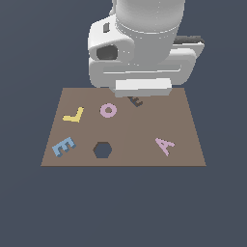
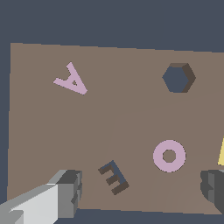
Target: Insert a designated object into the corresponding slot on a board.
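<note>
Light-blue E block lies flat on the brown board, near the board's front corner at the exterior view's left, tilted. It is out of frame in the wrist view.

E-shaped slot is a dark recess near the far edge of the board; in the exterior view it is partly hidden behind the robot hand, with most of the dark E shape showing. Slot and blue E are well apart.

Other items on the board: yellow L behind the blue E, pink O ring between the L and the slot, dark hexagonal hole just beside the blue E toward the exterior view's right, pink A toward the right edge.

Jaws: spread wide, holding nothing. The two fingers sit on either side of the slot and the O ring in the wrist view, above the board's surface. Arm hangs over the far edge of the board.
</note>
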Motion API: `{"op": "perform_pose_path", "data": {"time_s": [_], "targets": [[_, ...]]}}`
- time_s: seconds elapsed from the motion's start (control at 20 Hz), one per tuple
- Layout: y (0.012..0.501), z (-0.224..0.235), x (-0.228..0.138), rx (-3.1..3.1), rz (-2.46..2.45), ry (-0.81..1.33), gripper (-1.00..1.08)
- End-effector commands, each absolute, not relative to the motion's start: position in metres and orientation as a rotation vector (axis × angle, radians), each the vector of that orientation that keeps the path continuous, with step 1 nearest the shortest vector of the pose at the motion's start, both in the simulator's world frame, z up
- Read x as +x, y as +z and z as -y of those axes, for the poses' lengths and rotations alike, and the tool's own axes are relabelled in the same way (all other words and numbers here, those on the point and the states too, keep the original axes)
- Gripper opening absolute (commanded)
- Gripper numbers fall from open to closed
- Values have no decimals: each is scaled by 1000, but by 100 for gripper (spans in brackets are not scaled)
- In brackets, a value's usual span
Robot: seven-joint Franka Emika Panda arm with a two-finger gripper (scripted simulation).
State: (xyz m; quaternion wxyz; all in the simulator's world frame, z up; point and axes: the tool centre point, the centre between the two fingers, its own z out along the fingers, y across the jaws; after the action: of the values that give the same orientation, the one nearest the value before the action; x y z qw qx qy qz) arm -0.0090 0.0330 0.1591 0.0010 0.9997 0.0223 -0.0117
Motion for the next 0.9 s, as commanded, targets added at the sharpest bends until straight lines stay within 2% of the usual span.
{"op": "perform_pose_path", "data": {"time_s": [0.0,0.4,0.85], "targets": [[159,-33,-9,3139,-70,-37,100],[152,-25,2,3139,18,-35,100],[129,10,38,3120,331,-27,100]]}}
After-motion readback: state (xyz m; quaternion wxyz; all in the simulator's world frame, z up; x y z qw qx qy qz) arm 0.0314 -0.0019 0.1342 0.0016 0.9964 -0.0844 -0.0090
